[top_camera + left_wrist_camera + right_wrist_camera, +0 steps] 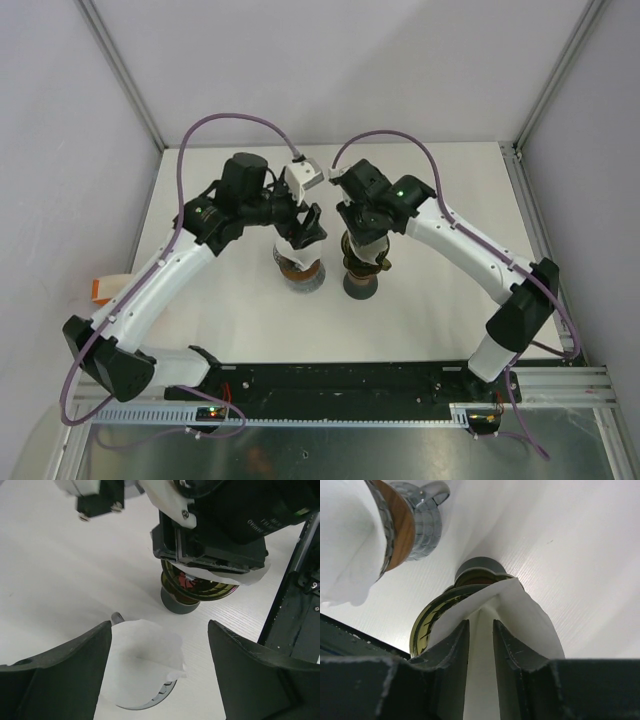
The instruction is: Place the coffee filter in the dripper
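My right gripper [480, 625] is opening on a white paper coffee filter [532, 625], its fingers parted around a fold of it just above the dark green glass dripper [427, 617]. In the top view the right gripper [365, 248] hangs over the dripper [361, 280]. The left wrist view shows the filter [247, 576] lying across the dripper's rim [200, 587]. My left gripper [159, 630] is open and empty, its jaws spread wide above more white filters [137, 665] standing in a metal holder [300, 275].
The filter holder [412, 522] has a wooden band and a metal handle, and stands just left of the dripper. Both arms crowd the middle of the white table [430, 300]. Frame posts and grey walls enclose the table.
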`<action>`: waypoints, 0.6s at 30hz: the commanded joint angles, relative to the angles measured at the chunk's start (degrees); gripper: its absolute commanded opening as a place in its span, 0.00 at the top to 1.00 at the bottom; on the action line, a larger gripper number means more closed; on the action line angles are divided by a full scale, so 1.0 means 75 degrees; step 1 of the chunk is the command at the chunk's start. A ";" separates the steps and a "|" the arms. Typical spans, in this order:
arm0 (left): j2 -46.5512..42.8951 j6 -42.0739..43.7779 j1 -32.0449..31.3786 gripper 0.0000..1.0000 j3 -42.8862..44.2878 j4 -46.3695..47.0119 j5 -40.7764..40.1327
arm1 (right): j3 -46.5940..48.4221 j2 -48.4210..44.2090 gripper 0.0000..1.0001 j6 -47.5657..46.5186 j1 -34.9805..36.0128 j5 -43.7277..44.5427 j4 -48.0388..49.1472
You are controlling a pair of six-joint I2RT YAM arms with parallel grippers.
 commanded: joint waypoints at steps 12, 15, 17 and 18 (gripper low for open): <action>0.0263 -0.1168 -0.0380 0.23 0.0608 0.0159 -0.0738 | 0.0849 -0.0741 0.64 -0.0173 -0.0034 0.0199 -0.0237; 0.0341 -0.1472 -0.0476 0.18 0.0684 0.0193 -0.1034 | 0.0940 -0.0848 0.63 -0.0079 -0.0040 0.0453 -0.0304; 0.0384 -0.1732 -0.0562 0.16 0.0779 0.0211 -0.1227 | 0.1002 -0.1016 0.62 0.0025 -0.0035 0.0675 -0.0339; 0.0428 -0.1838 -0.0622 0.16 0.0841 0.0210 -0.1343 | 0.1006 -0.1130 0.62 0.0085 -0.0035 0.0761 -0.0290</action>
